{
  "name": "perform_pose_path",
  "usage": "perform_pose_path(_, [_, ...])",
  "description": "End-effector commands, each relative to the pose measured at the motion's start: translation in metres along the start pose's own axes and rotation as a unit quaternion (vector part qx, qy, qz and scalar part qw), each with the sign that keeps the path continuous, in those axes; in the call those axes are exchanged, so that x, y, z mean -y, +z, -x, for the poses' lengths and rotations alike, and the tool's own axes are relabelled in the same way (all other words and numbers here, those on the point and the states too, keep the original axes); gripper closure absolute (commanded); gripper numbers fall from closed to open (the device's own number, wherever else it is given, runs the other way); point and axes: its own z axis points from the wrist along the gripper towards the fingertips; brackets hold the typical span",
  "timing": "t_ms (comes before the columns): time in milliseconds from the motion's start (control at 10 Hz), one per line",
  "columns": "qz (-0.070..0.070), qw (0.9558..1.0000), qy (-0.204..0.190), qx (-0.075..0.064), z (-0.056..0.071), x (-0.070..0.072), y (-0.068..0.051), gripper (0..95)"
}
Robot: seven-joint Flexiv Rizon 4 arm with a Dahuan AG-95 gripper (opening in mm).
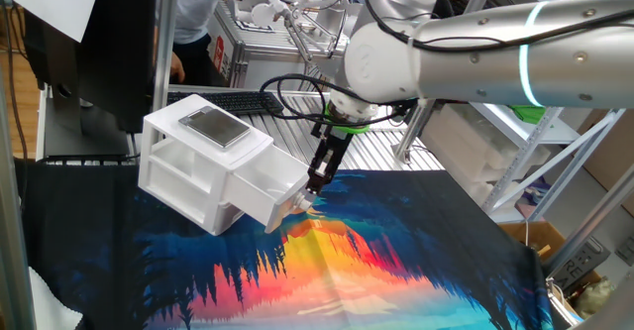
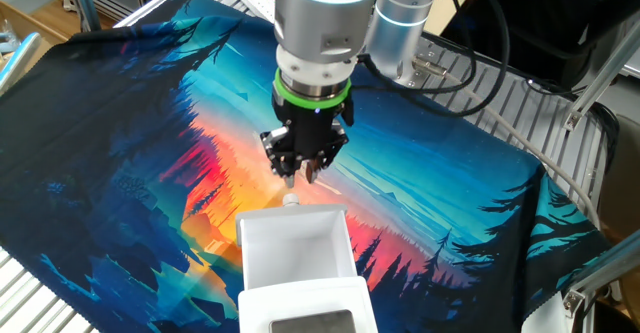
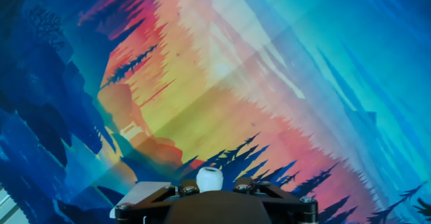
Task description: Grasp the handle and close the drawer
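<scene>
Just above handle [image 2: 291, 201], arm [image 2: 318, 33] vertical

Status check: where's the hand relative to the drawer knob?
Hand just above handle, grip state unclear. Drawer pulled open, not yet closed. Nothing between hand and handle.

Lab: metal shelving [image 1: 555, 142], keyboard [image 1: 243, 100]

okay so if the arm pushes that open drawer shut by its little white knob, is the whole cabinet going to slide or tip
The cabinet looks like thin white plastic, probably light, so it may slide rather than stay put. It sits on a cloth, which could bunch or slip under a push. The drawer is high up, so tipping seems possible. The knob is tiny and smooth; the claw might slip off.
</scene>
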Motion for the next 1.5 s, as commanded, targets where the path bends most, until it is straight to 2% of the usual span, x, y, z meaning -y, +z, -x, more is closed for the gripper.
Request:
perform_pose_path(100, [0.008,1.0000,0.002,-0.002,-0.002,-0.002,0.004,57.0])
perform_pose_path(300, [0.012,0.9999,0.004,-0.006,-0.004,-0.004,0.008,57.0])
perform_pose_path(500, [0.025,0.9996,0.012,0.001,-0.005,-0.007,0.017,57.0])
perform_pose_path(700, [0.033,0.9994,0.013,0.001,-0.006,-0.008,0.021,57.0])
perform_pose_path(1500, [0.047,0.9988,0.012,-0.008,-0.008,-0.013,0.034,57.0])
